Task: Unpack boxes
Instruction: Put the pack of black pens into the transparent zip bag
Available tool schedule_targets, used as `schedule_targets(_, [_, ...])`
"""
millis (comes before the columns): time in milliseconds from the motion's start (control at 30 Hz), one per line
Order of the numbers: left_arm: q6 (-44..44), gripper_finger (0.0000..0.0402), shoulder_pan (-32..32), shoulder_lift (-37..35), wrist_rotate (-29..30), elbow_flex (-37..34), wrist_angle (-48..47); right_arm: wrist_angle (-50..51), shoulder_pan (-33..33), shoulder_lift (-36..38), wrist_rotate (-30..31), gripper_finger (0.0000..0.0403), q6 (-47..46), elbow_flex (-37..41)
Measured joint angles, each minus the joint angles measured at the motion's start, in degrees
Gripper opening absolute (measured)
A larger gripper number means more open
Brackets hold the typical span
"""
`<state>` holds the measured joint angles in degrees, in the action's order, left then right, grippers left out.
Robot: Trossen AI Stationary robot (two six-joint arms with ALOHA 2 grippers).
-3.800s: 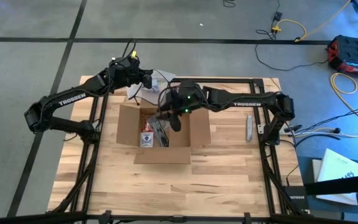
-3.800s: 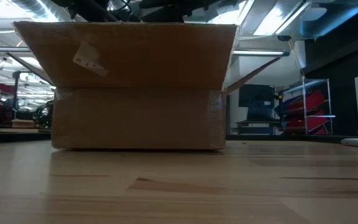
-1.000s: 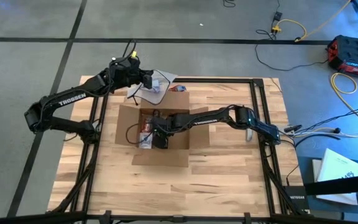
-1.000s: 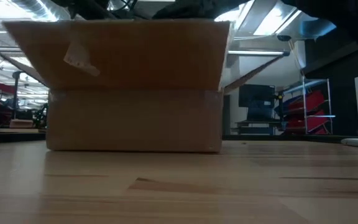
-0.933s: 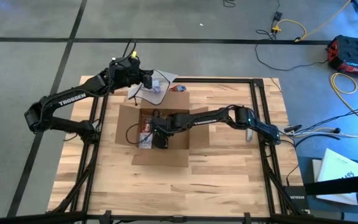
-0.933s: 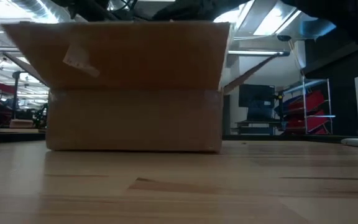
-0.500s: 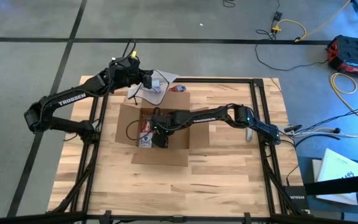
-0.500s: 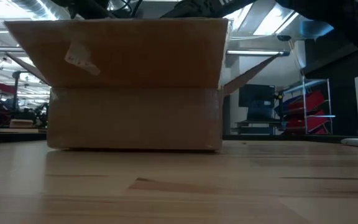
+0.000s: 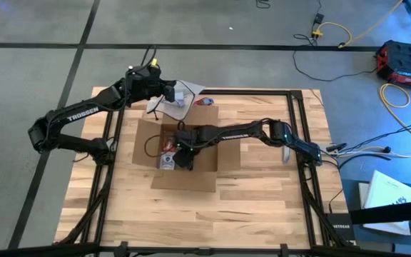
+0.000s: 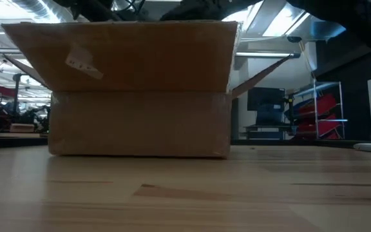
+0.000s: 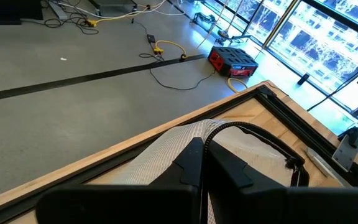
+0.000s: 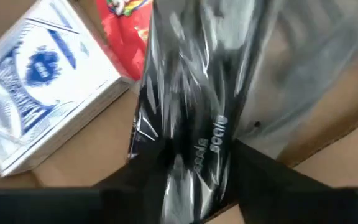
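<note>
High view lays it all out: the cardboard box (image 9: 183, 151) sits open in the middle of the wooden table (image 9: 262, 207), flaps splayed. The right gripper (image 9: 182, 158) reaches down inside it, while the left gripper (image 9: 175, 95) hangs over the table's far edge beside a white mesh bag (image 9: 184, 90). A small red-and-blue object (image 9: 206, 102) lies just past the box's far flap, and a grey tool (image 9: 285, 146) rests near the right rail.

From table height I only get the box's (image 10: 140, 122) near wall and its raised flap, with a pale label on it; the contents stay hidden, and so do both grippers.

The right wrist view fills that gap: the right gripper (image 12: 194, 180) has its fingers (image 12: 145, 171) closing around a dark item in a clear, shiny plastic bag (image 12: 204, 93), with a blue-and-white card pack (image 12: 42, 93) and a red packet (image 12: 126, 15) lying on the box floor alongside.

The left wrist view shows the left gripper (image 11: 202, 163) with its fingers pressed together and the mesh bag (image 11: 173, 144) spread just beyond the tips; whether it is pinched I cannot tell.
</note>
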<state>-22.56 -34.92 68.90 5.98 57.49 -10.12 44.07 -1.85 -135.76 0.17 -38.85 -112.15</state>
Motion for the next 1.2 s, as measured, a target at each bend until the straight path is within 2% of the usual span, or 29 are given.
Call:
schedule_targets(233, [0.02, 0.0000, 0.00, 0.00, 0.00, 0.00, 0.04, 7.49, 0.02, 0.13, -0.03, 0.0028, 3.11, -6.98])
schedule_targets(300, [0.03, 0.0000, 0.00, 0.00, 0.00, 0.00, 0.03, 8.43, 0.02, 0.17, 0.01, 0.0012, 4.12, -8.84])
schedule_targets(600, [0.43, 0.0000, 0.00, 0.00, 0.00, 0.00, 0.02, 14.16, 0.02, 0.28, 0.95, 0.0012, 5.67, -16.28])
schedule_targets(867, [0.43, 0.0000, 0.00, 0.00, 0.00, 0.00, 0.06, 19.44, 0.79, 0.42, 6.17, 0.0007, 9.03, -22.64])
schedule_targets(1067, [0.46, 0.0000, 0.00, 0.00, 0.02, 0.00, 0.02, 23.12, 0.87, 3.90, 7.29, 0.0007, 7.86, -22.74])
schedule_targets(1200, [0.50, 0.0000, 0.00, 0.00, 0.02, 0.00, 0.01, 24.29, 0.83, 7.00, 4.54, 0.0006, 4.83, -22.67])
